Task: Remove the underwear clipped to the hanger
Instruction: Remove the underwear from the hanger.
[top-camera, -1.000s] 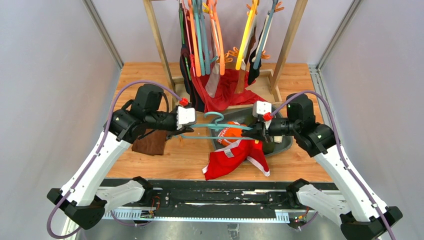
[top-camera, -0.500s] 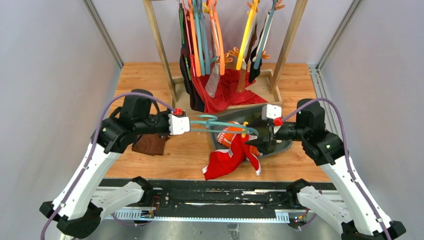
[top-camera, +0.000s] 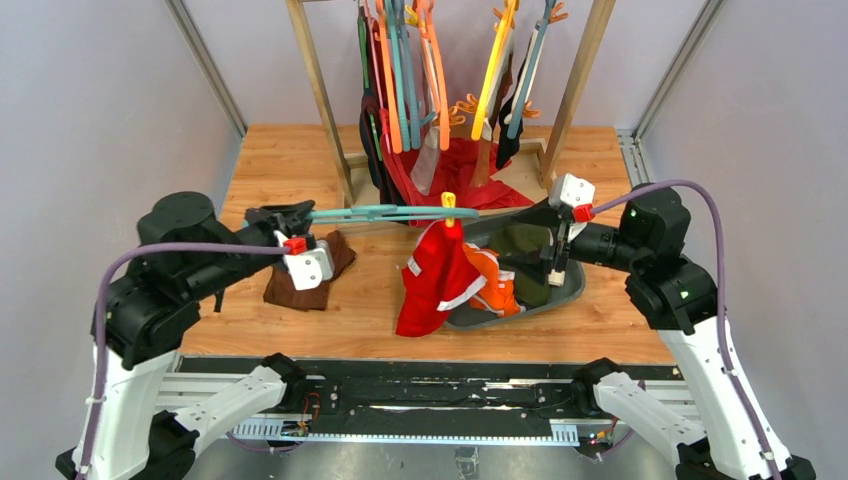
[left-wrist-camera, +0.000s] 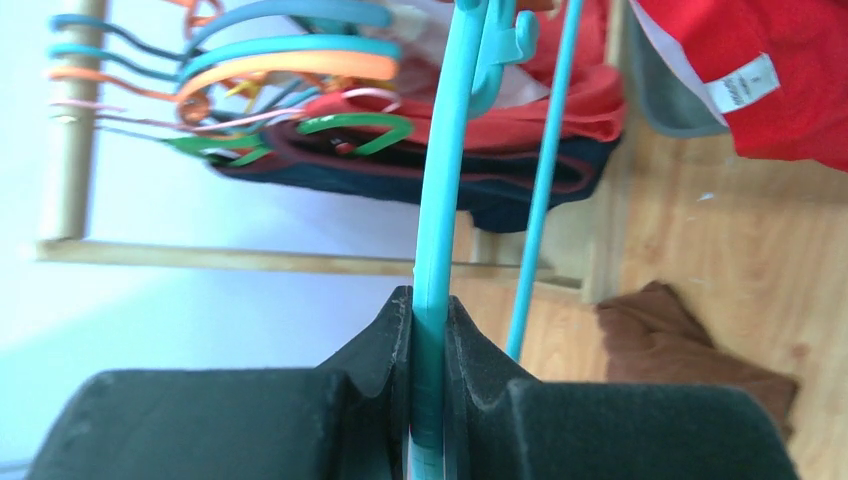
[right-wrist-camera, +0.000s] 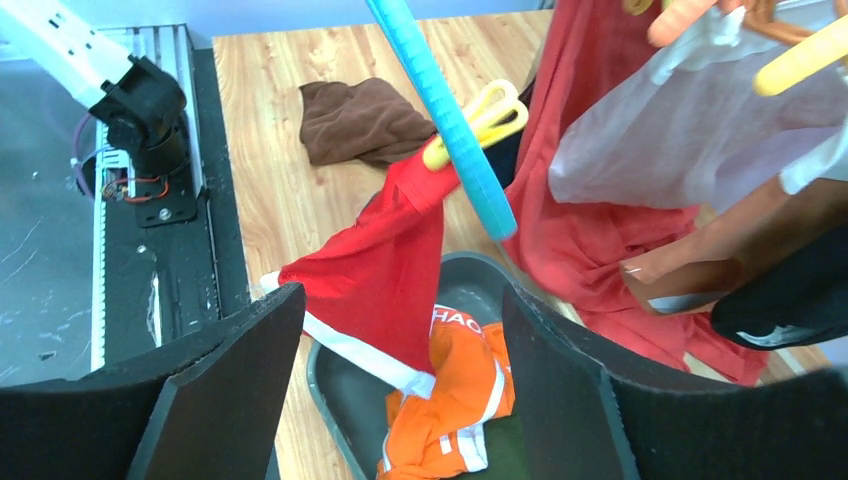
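- Now the red briefs with white trim hang off the teal hanger by one yellow clip, at one corner only. A second ago they already hung from the hanger, over the table and bin.
- They droop long and folded, with the white label showing in the left wrist view. Can't tell if the low end touches anything.
- Hanger has come up and back: it was low over the grey bin, now it sits level above the briefs.
- Left gripper is clamped tight on the hanger's left end, and its arm has pulled back left.
- Right gripper was closed at the hanger's right end. It has let go and backed off right, with jaws wide and nothing between them.
- Briefs hang just left of the bin, partly in front of its near-left rim. An orange garment lies inside.
- Brown cloth is flat on the table under the left gripper, unchanged.
- Wooden rack at the back is unchanged, with more hangers and garments.
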